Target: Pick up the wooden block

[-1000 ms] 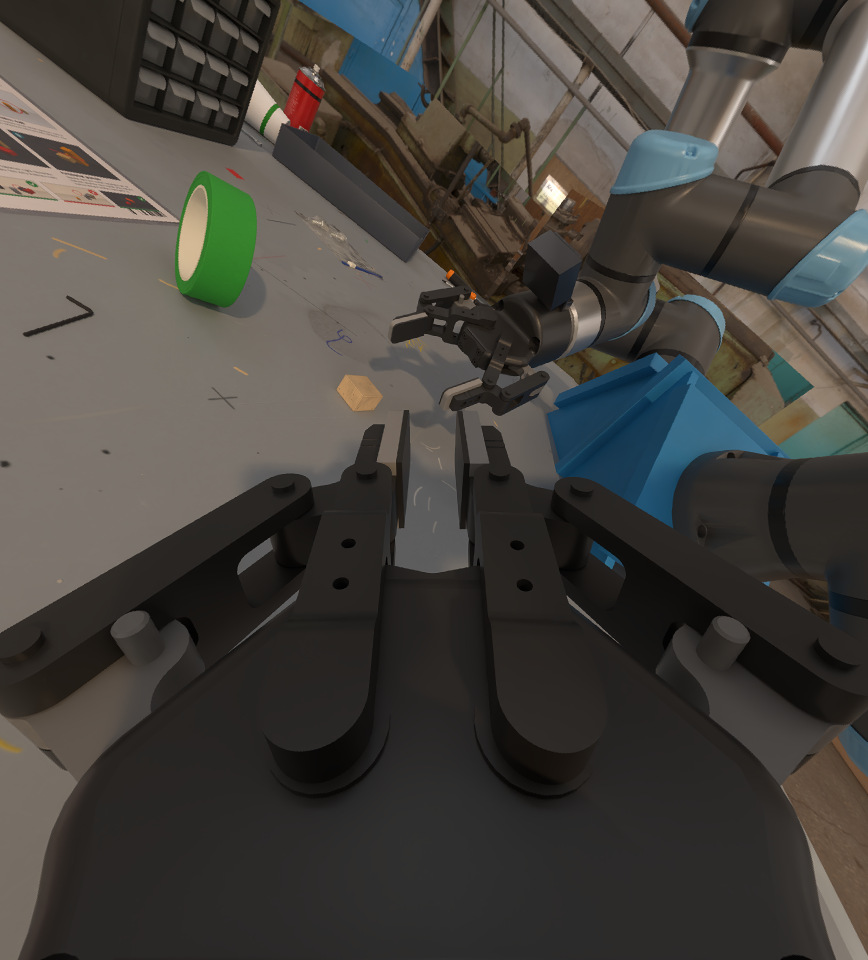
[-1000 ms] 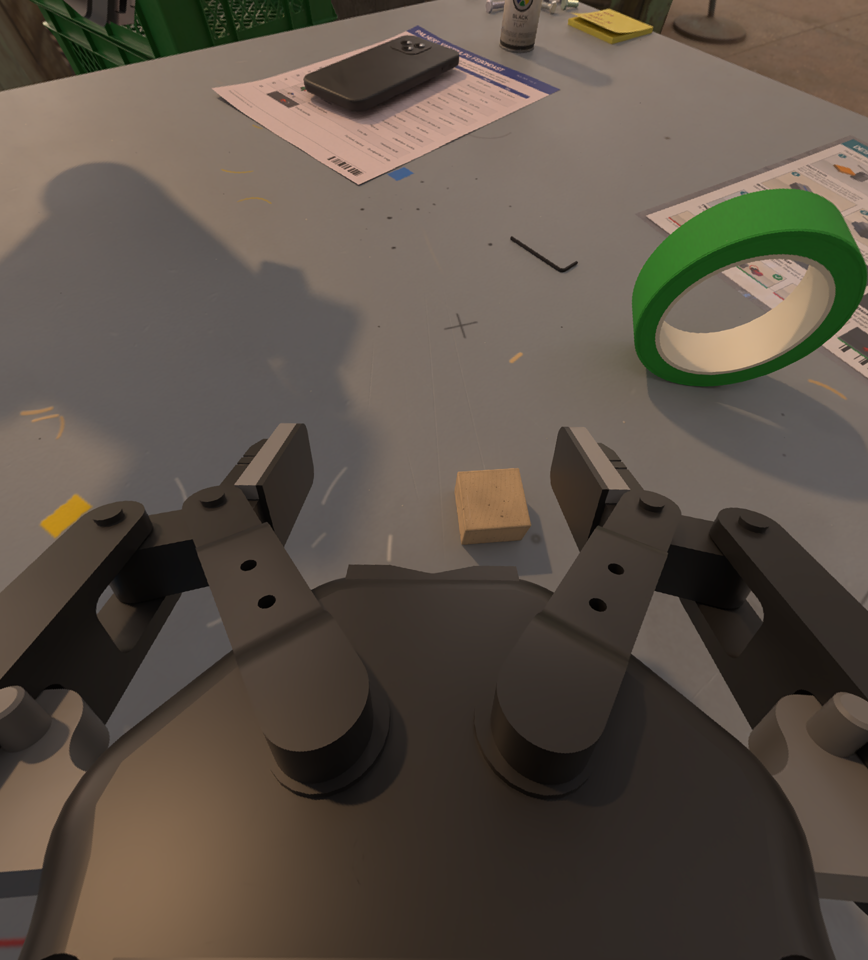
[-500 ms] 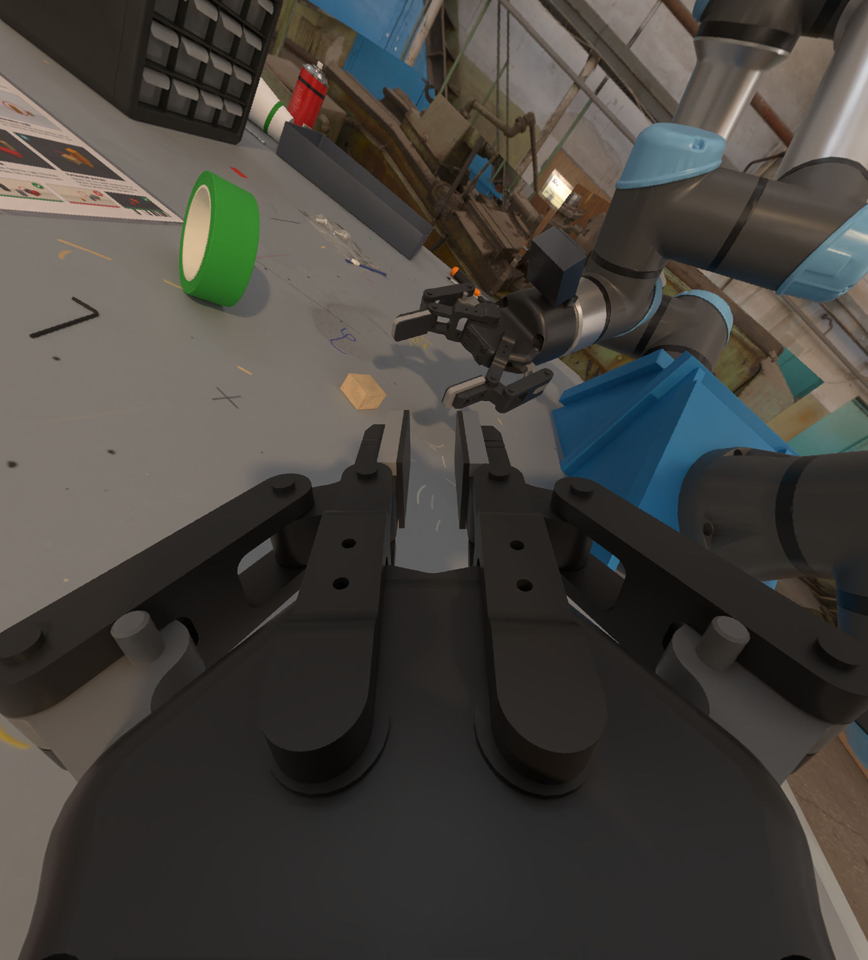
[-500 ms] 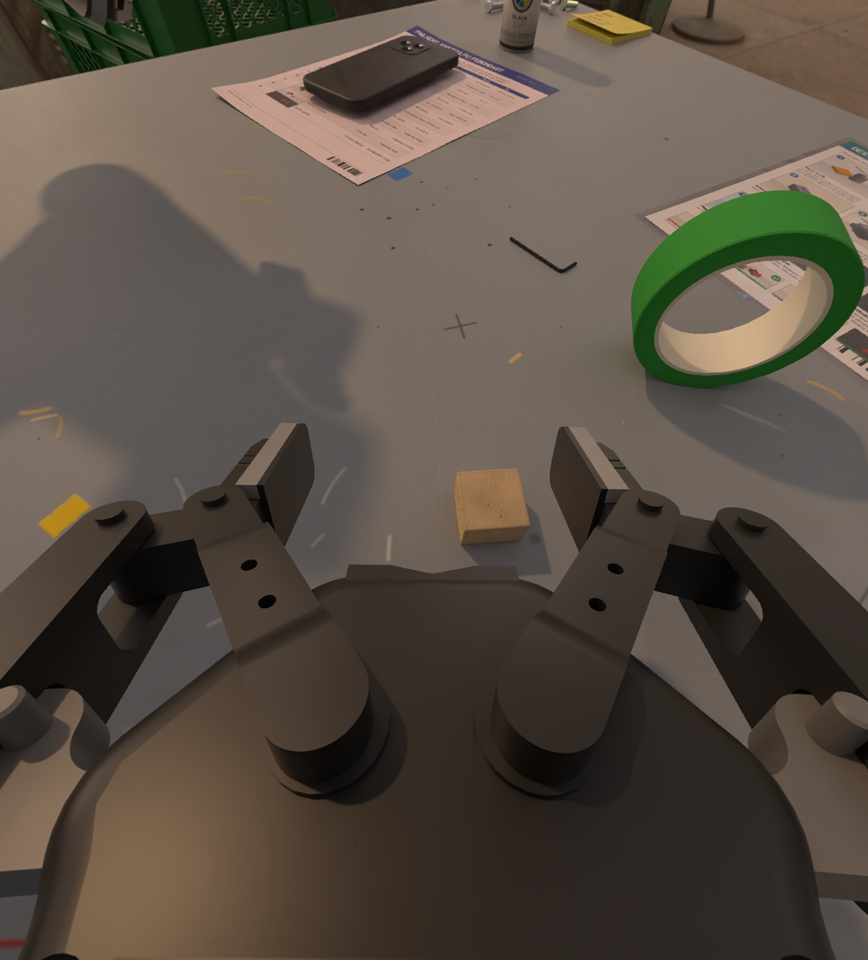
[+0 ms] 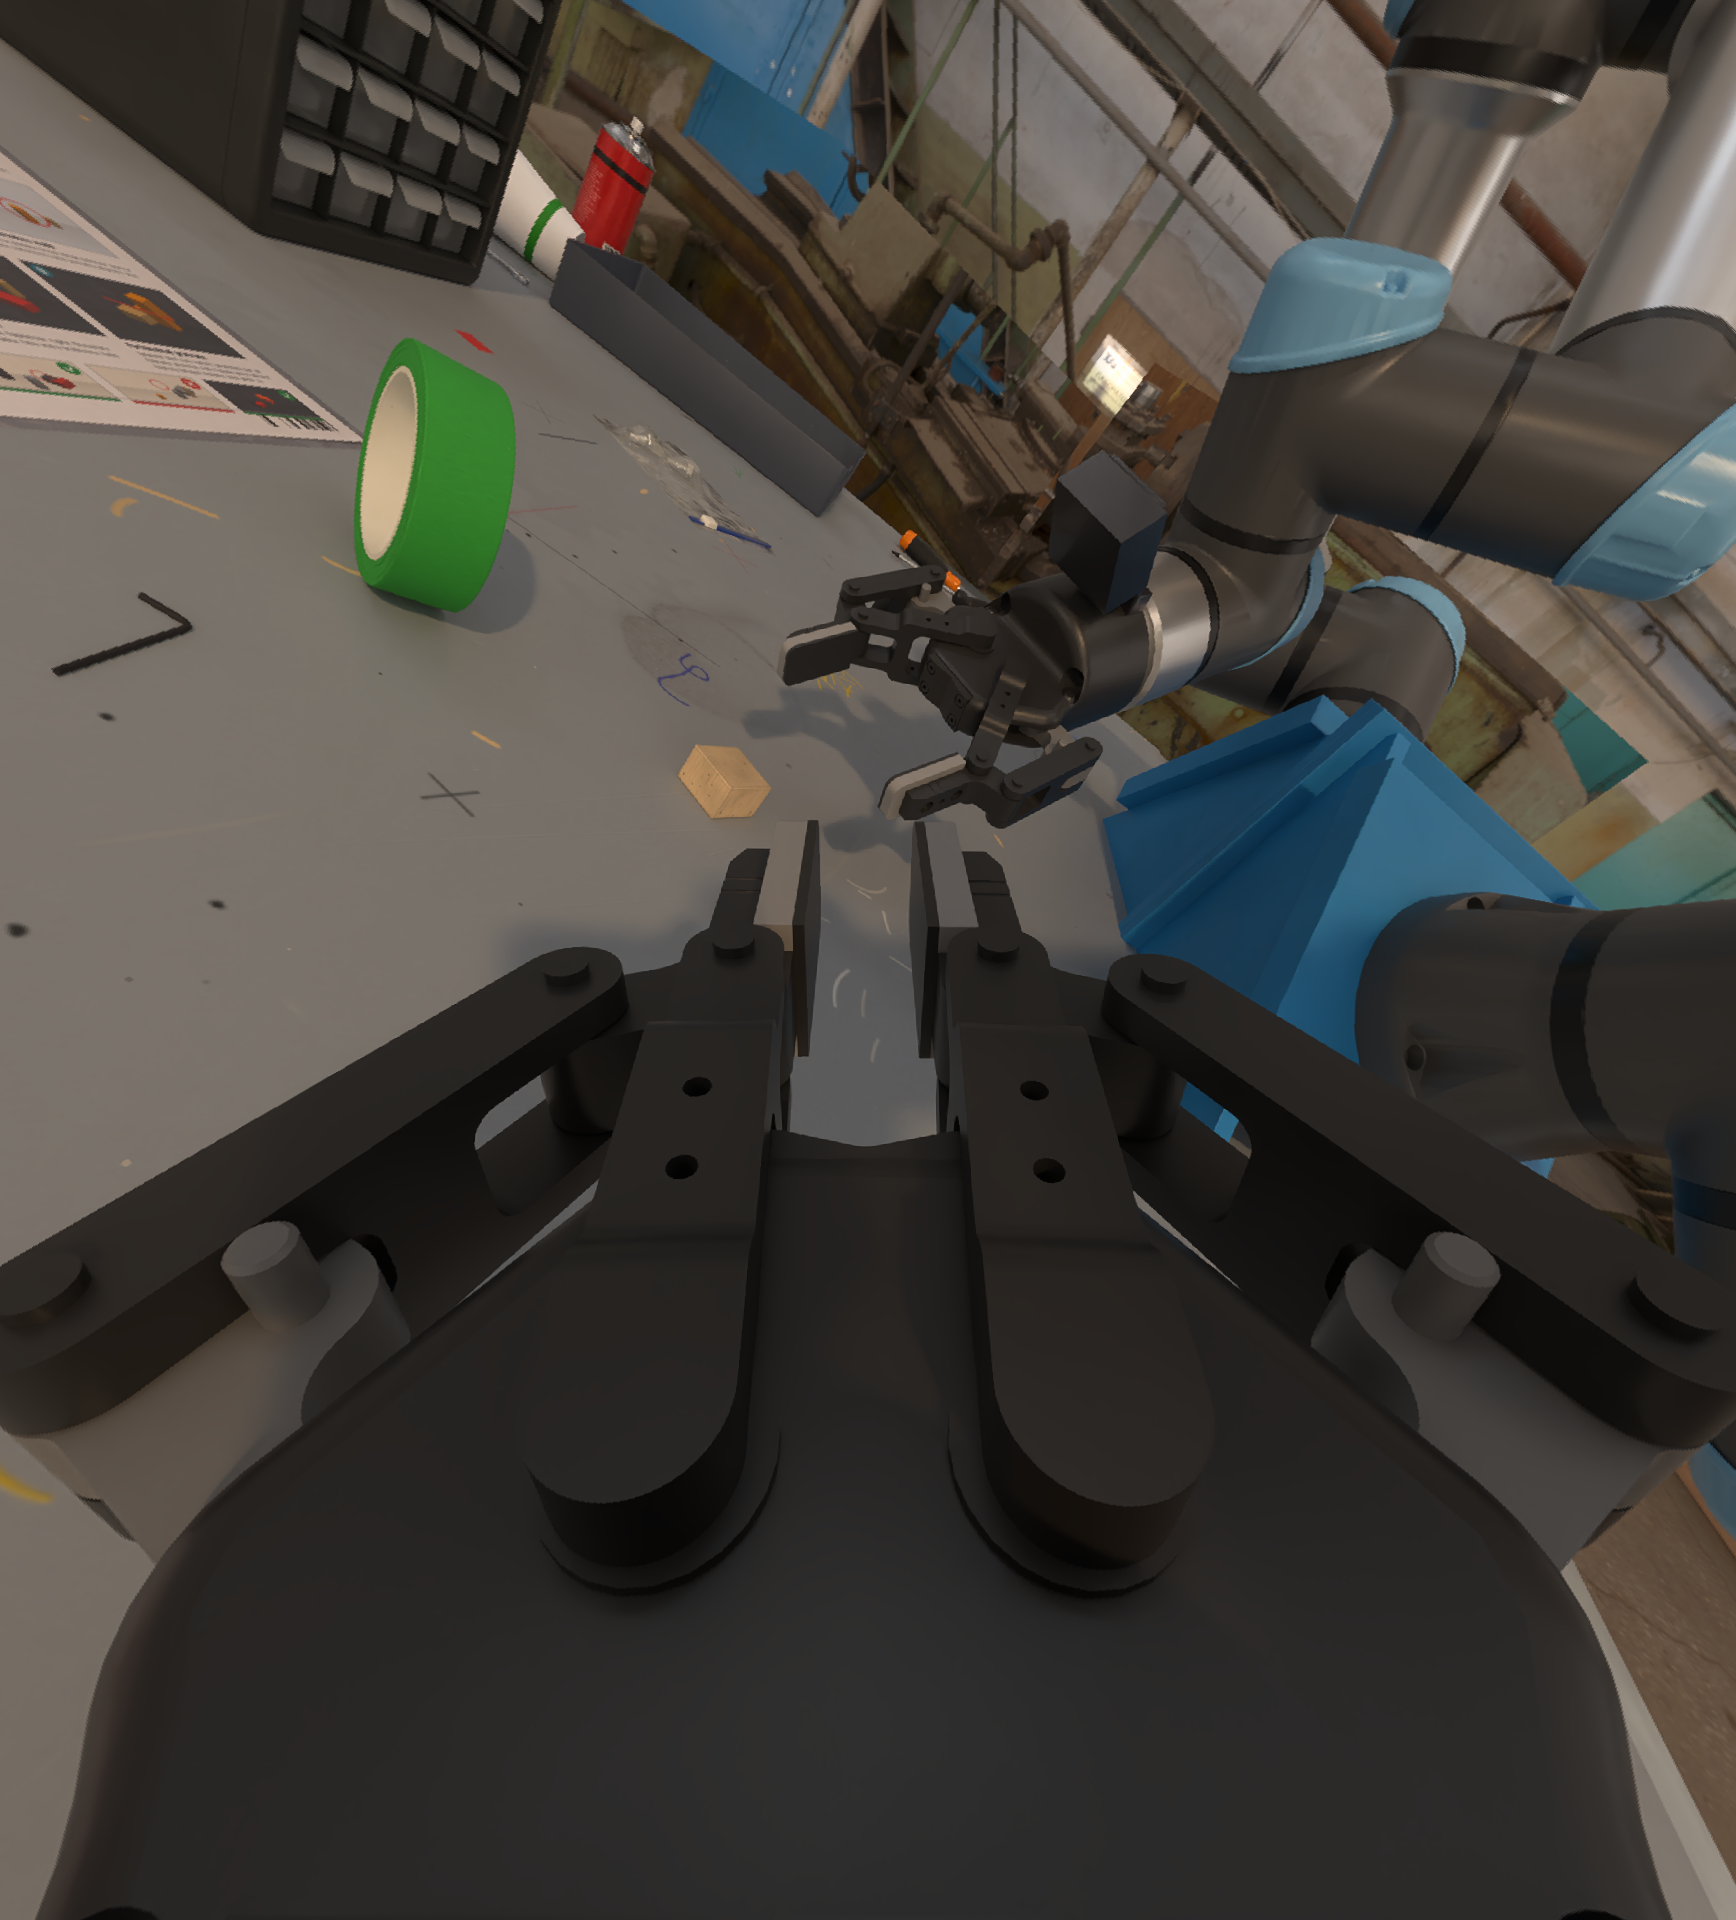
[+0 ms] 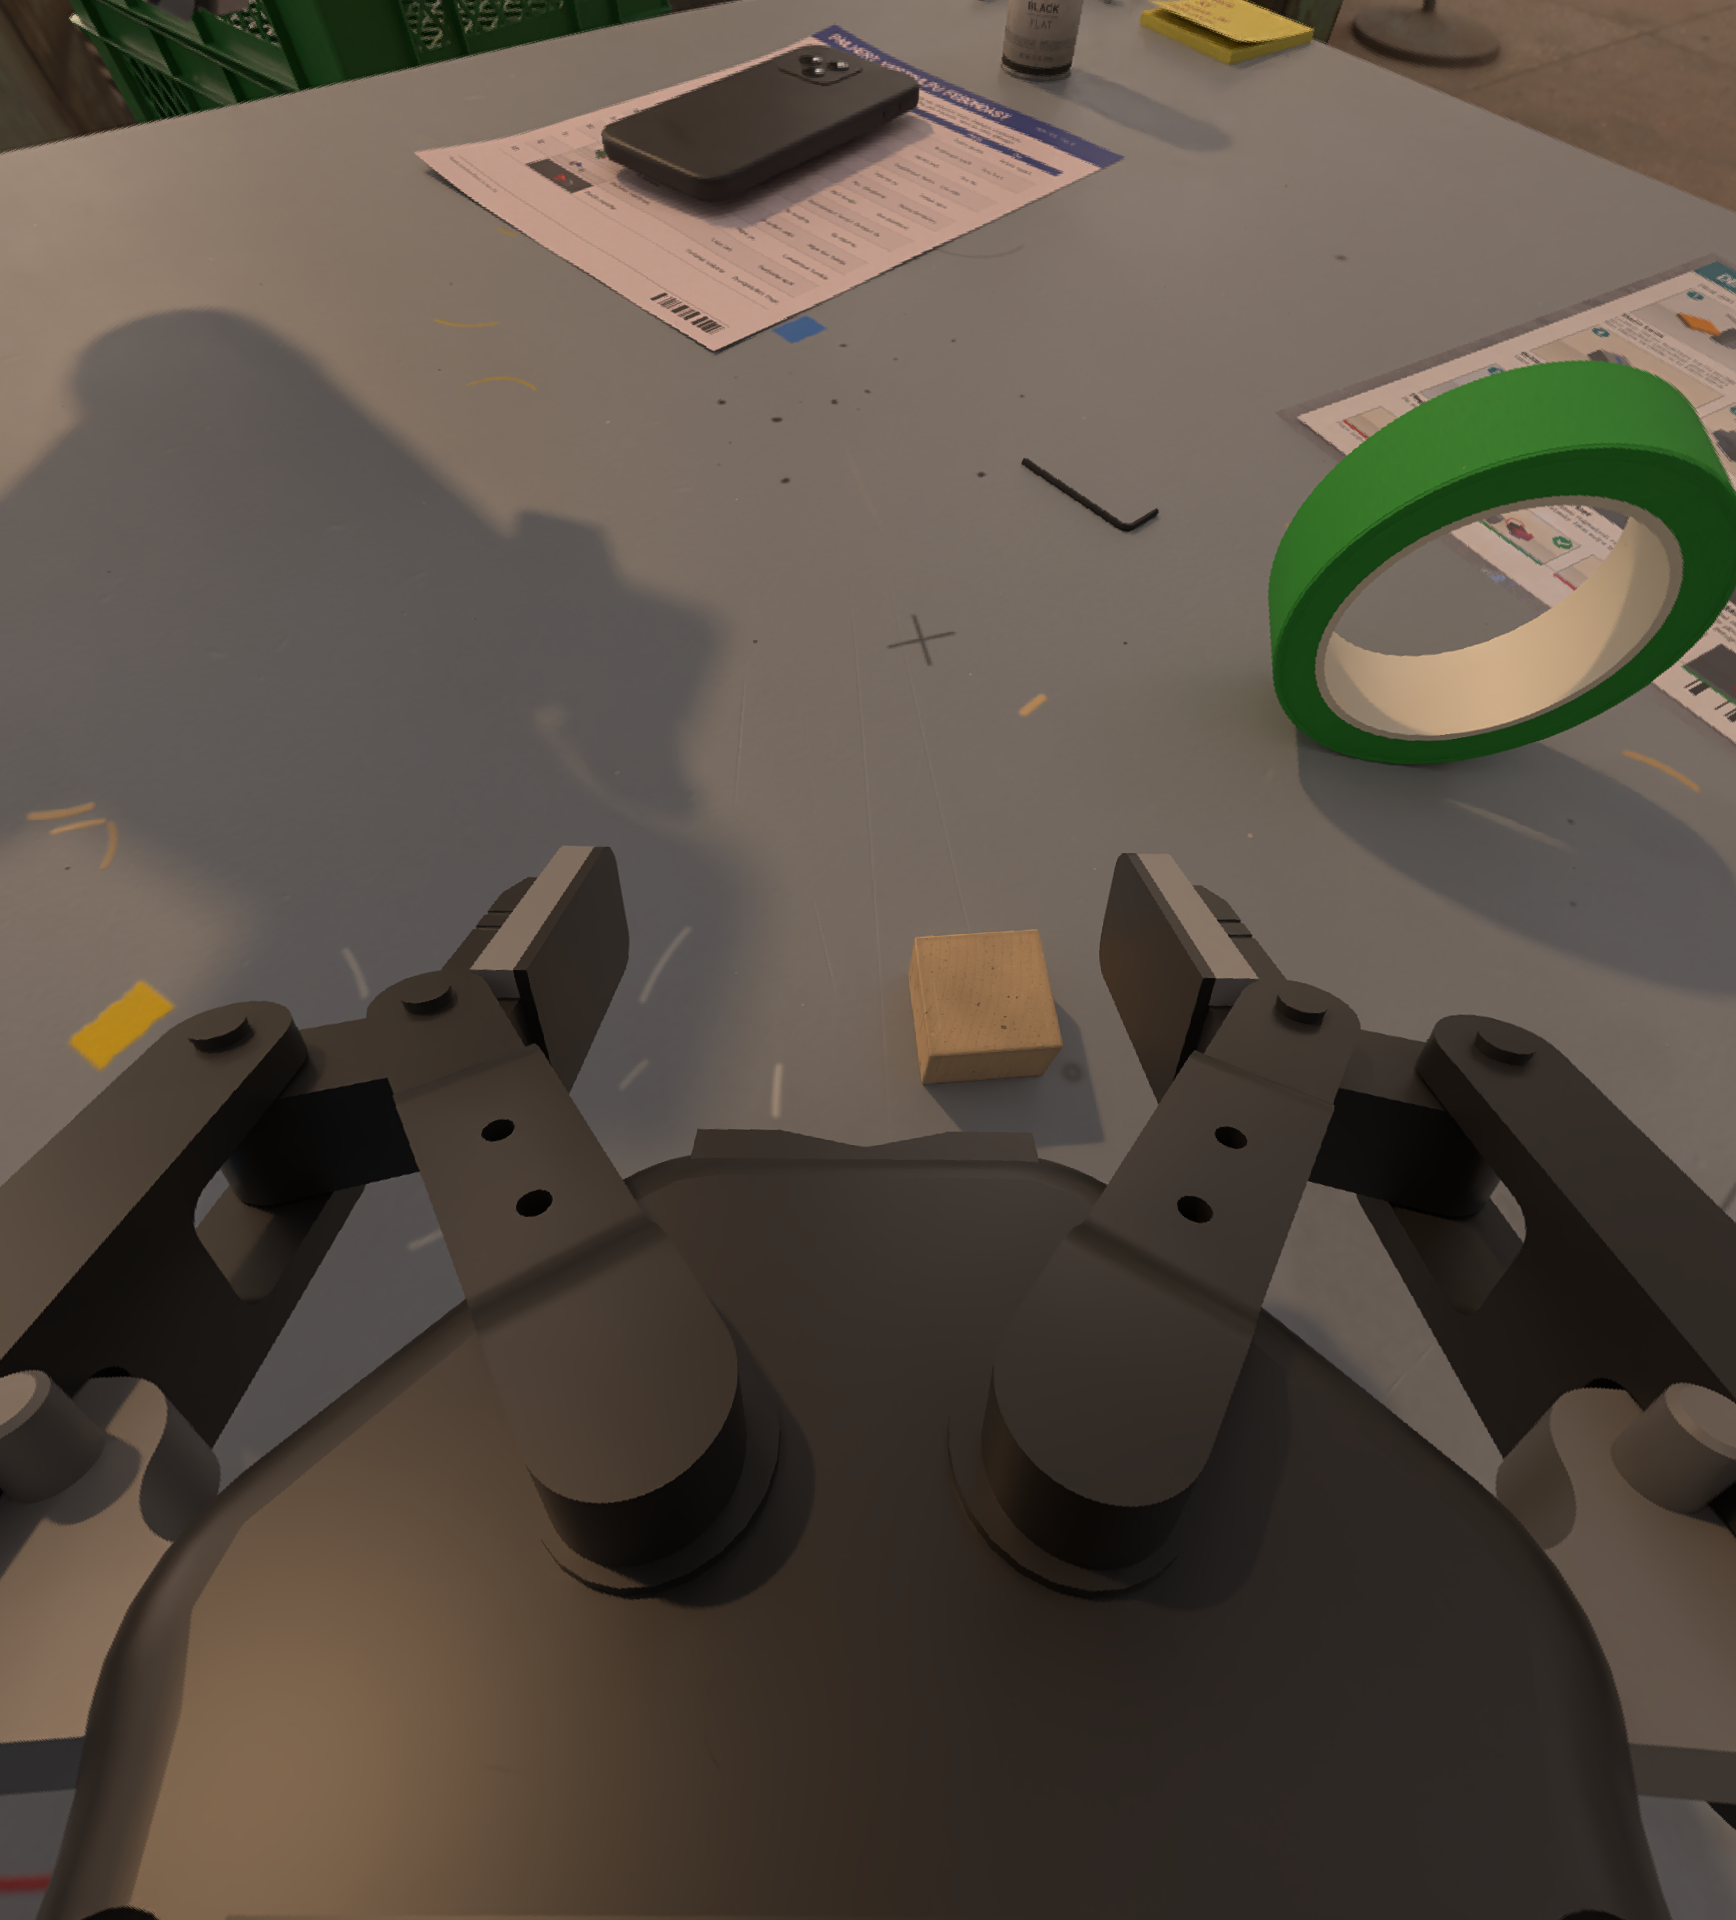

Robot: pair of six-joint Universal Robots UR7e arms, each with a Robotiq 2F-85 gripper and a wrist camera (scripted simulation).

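Observation:
The wooden block (image 6: 983, 997) is a small pale cube lying on the grey table (image 6: 428, 623). My right gripper (image 6: 864, 873) is open and empty. In its view the block shows between the fingers, nearer the right finger (image 6: 1155, 956). In the left wrist view the block (image 5: 724, 779) lies just left of the right gripper (image 5: 848, 727), which hovers low over the table. My left gripper (image 5: 864, 842) is nearly shut with a narrow gap and holds nothing. It is short of the block.
A green tape roll (image 6: 1487, 436) stands on edge to the right of the block, but to its left in the left wrist view (image 5: 459, 468). A black hex key (image 6: 1092, 499), a phone (image 6: 760, 125) on a paper sheet, a drawer cabinet (image 5: 272, 104) and a blue bin (image 5: 1311, 852) are around.
The left wrist view has hardly changed, and the tape roll looks the same size. The right gripper and the block have barely moved.

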